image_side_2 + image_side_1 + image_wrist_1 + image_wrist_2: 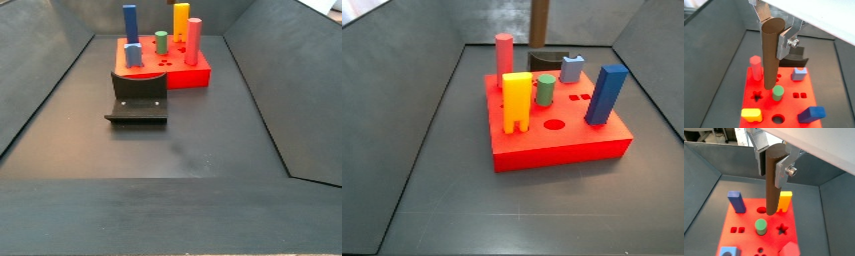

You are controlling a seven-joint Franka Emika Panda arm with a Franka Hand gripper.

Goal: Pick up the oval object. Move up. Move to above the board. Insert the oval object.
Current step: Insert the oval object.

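My gripper (774, 37) is shut on the upper end of the oval object (769, 60), a long brown peg that hangs upright; both wrist views show it (771, 188). Its lower end shows over the red board (764, 107) in both wrist views. In a side view the peg (540, 25) comes down from the upper edge, above the board (563, 150). The gripper is out of view in both side views.
The board holds a pink hexagonal prism (755, 67), a green cylinder (778, 92), a yellow block (751, 115), a blue block (811, 114) and a light blue block (799, 74). The fixture (138, 97) stands beside the board. Grey walls enclose the floor.
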